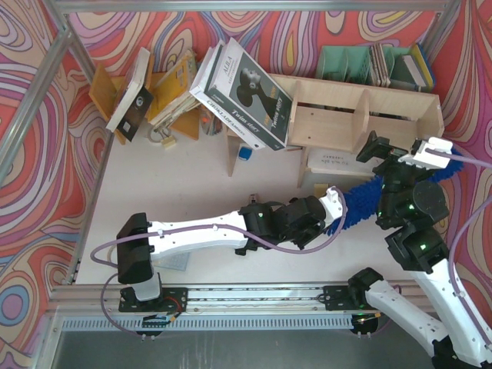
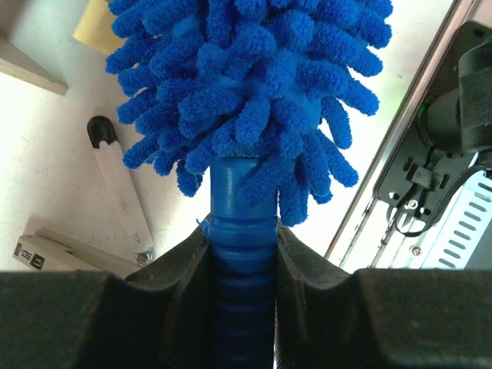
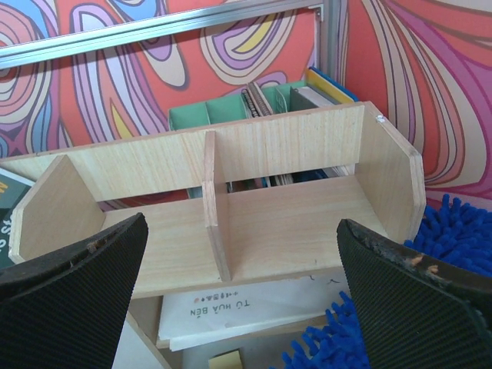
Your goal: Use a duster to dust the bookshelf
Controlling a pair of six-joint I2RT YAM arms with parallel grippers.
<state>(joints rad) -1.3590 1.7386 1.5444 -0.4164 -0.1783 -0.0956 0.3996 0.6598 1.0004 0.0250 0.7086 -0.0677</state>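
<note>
The bookshelf [image 1: 357,115] is a low pale plywood unit with upright dividers at the back right. It fills the right wrist view [image 3: 292,223]. The duster [image 1: 367,200] is bright blue and fluffy and lies slanted in front of the shelf's right end. My left gripper [image 1: 335,203] is shut on its ribbed blue handle [image 2: 242,269], the fluffy head [image 2: 254,84] pointing away from it. My right gripper [image 1: 388,157] is open wide and empty, facing the shelf's upper compartments [image 3: 242,223]. Blue fibres [image 3: 453,234] show beside its right finger.
A big black-and-white book [image 1: 246,96] leans on the shelf's left end. An orange-yellow book rack [image 1: 173,92] stands at the back left and green file holders [image 1: 361,61] behind the shelf. A white book [image 3: 254,307] lies in the lower compartment. A white tool [image 2: 119,184] lies on the table.
</note>
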